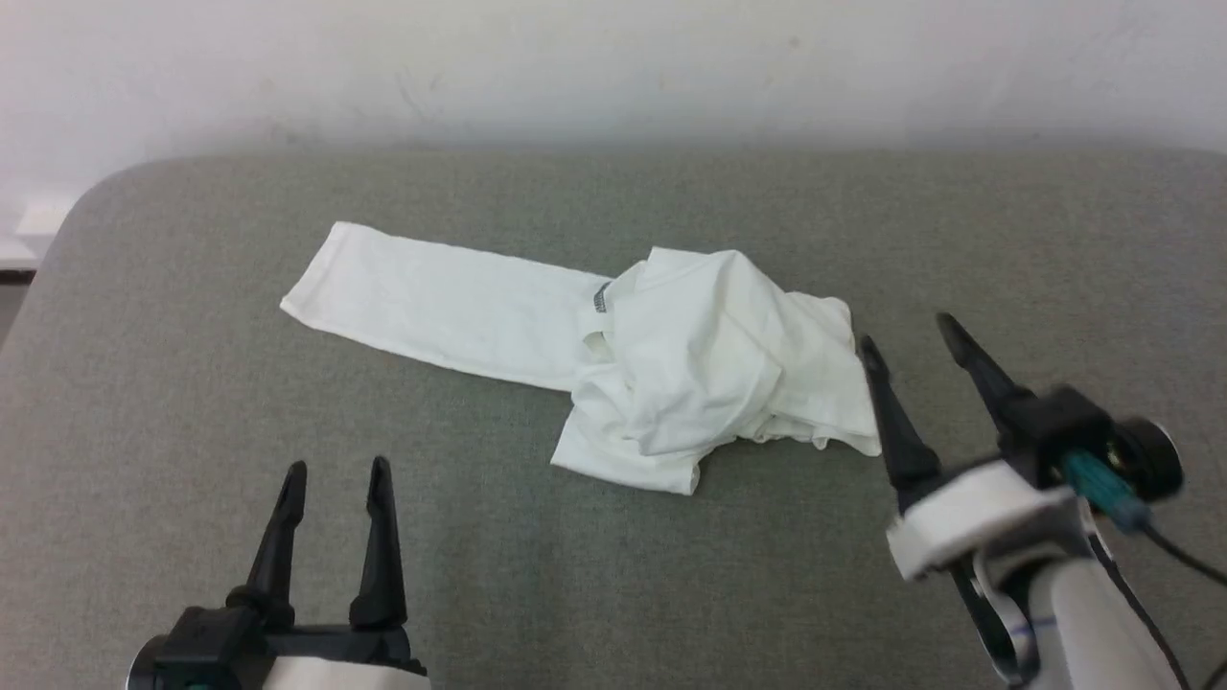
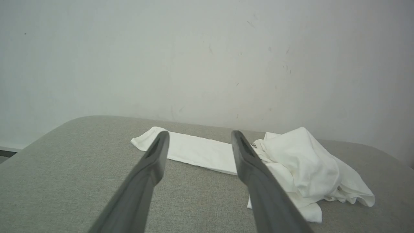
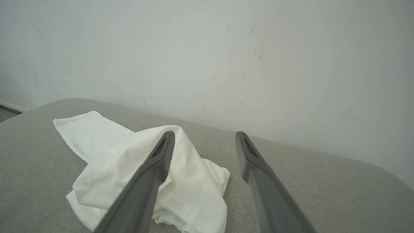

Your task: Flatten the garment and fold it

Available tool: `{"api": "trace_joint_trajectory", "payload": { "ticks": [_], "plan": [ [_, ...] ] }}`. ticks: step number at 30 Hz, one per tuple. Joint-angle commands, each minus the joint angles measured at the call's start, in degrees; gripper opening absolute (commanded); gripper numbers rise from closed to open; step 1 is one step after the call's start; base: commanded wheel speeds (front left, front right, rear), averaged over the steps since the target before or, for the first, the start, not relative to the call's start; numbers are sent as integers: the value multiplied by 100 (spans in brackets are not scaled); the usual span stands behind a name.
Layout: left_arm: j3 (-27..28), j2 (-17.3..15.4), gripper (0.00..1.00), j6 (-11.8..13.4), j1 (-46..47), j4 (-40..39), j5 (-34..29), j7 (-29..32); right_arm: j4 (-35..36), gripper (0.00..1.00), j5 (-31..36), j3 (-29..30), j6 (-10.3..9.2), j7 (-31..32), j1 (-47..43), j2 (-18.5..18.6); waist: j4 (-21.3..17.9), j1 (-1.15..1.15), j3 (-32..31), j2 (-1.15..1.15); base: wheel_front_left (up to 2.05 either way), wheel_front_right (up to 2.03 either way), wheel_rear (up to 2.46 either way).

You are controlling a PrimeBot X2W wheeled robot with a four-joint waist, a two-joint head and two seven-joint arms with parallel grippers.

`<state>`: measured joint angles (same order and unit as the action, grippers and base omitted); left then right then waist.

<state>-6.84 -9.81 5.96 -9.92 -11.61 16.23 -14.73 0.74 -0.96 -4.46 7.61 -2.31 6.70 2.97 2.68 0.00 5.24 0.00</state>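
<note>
The garment (image 1: 690, 359) is a white shirt lying crumpled in a heap at the middle of the grey table (image 1: 192, 383), with one part stretched flat toward the far left. A small label shows near its middle. My left gripper (image 1: 337, 474) stands open near the front left, well short of the cloth, holding nothing. My right gripper (image 1: 911, 331) is open and tilted, just off the heap's right edge, with nothing between its fingers. The left wrist view has the garment (image 2: 300, 168) ahead and to the right. In the right wrist view the garment (image 3: 129, 155) lies ahead to the left.
A pale wall (image 1: 613, 67) runs behind the table's far edge. The table's rounded corner (image 1: 86, 206) is at the far left, with a strip of floor beyond it. Bare grey fabric surrounds the garment on every side.
</note>
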Motion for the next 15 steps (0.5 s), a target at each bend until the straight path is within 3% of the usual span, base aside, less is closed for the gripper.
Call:
{"api": "trace_joint_trajectory", "payload": {
  "ticks": [1, 15],
  "plan": [
    [72, 105, 100, -118, 132, 64, -97, -27, -167, 100, 42, -116, -12, 216, 331, -6, 168, 0, 244, 0, 0, 0, 0],
    [295, 571, 100, -766, 698, 457, -331, -27, -2015, 100, -264, -1220, -12, 1821, 1720, 442, 778, 0, 880, 0, 0, 0, 0]
  ]
}}
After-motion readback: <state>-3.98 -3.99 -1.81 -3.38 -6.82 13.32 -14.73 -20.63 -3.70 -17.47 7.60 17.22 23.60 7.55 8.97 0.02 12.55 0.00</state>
